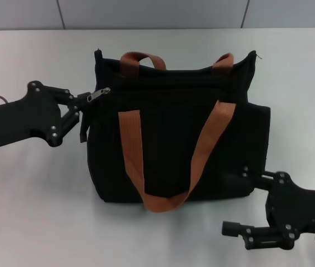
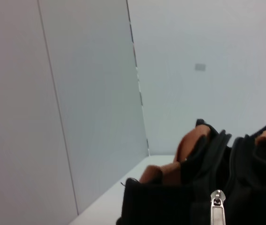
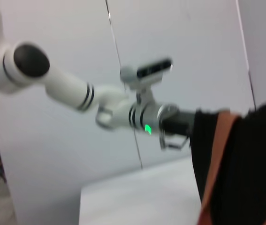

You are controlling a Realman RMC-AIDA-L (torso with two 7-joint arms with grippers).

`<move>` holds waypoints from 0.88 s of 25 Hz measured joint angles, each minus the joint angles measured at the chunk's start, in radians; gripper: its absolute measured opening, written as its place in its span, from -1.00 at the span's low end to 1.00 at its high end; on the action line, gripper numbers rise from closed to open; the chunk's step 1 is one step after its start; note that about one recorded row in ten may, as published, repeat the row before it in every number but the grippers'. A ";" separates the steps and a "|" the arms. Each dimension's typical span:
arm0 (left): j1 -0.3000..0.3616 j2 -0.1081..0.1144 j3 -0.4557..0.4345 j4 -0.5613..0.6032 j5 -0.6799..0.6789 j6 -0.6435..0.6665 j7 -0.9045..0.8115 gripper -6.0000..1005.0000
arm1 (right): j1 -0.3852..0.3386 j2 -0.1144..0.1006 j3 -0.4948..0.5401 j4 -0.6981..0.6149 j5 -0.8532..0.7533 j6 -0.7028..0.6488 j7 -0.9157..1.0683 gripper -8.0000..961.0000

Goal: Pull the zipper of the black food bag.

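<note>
L gripper (image 1: pixel 85 100) at zipper (image 1: pixel 98 94); wrist cam: pull, bag top, straps.

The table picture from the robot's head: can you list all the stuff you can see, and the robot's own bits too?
black food bag: one, black, standing mid-table
straps: two, orange-brown, one loop hanging down the front, one at the back top edge
zipper: one, silver, at the bag's upper corner on the robot's left
table: one, pale grey-white, under everything
wall: grey panels, behind the table
left gripper: one, black, at the zipper corner
right gripper: one, black, fingers spread beside the bag's lower corner
</note>
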 joint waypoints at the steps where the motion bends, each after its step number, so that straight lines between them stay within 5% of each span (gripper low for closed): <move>1: 0.002 0.000 0.000 0.000 -0.004 0.003 0.003 -0.95 | 0.015 0.000 0.003 0.019 0.009 -0.029 0.000 0.73; 8: 0.026 -0.011 0.000 0.003 -0.023 0.031 0.034 -0.94 | 0.063 0.000 0.008 0.071 0.137 -0.127 0.130 0.73; 11: 0.034 -0.015 -0.003 0.005 -0.024 0.034 0.040 -0.94 | 0.115 0.001 0.007 0.081 0.225 -0.120 0.357 0.73; 22: 0.052 -0.019 -0.012 0.007 -0.046 0.049 0.074 -0.93 | 0.232 0.003 0.019 0.079 0.298 -0.093 0.607 0.74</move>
